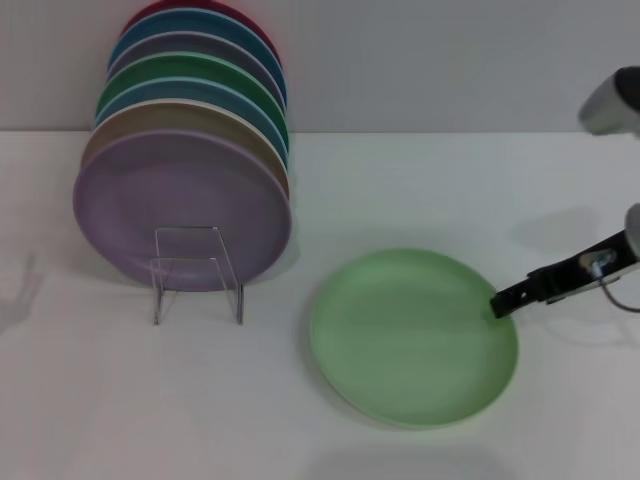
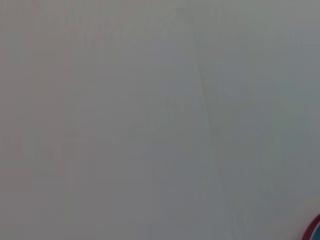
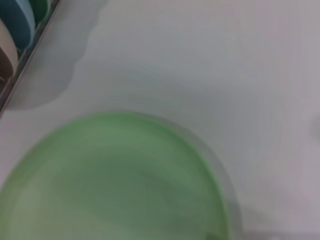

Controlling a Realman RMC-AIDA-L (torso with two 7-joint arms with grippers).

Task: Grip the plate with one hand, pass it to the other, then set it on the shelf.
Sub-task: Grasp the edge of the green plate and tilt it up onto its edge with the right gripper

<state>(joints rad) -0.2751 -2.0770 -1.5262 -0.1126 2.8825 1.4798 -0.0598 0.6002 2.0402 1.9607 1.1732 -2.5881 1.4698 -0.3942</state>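
The pale mint-green plate [image 1: 412,336] lies flat on the white table, right of centre in the head view. It fills the lower part of the right wrist view [image 3: 115,185]. My right gripper [image 1: 500,302] reaches in from the right, and its black tip is at the plate's right rim. The metal wire shelf [image 1: 196,272] stands at the left with its squarish bracket in front. Several coloured plates stand upright in it, with a lilac plate [image 1: 180,205] foremost. My left gripper is out of view.
The upright plates run back toward the grey wall [image 1: 450,60]. Their edges show in a corner of the right wrist view [image 3: 17,20]. The left wrist view shows a plain pale surface and a sliver of a red and blue plate edge [image 2: 316,231].
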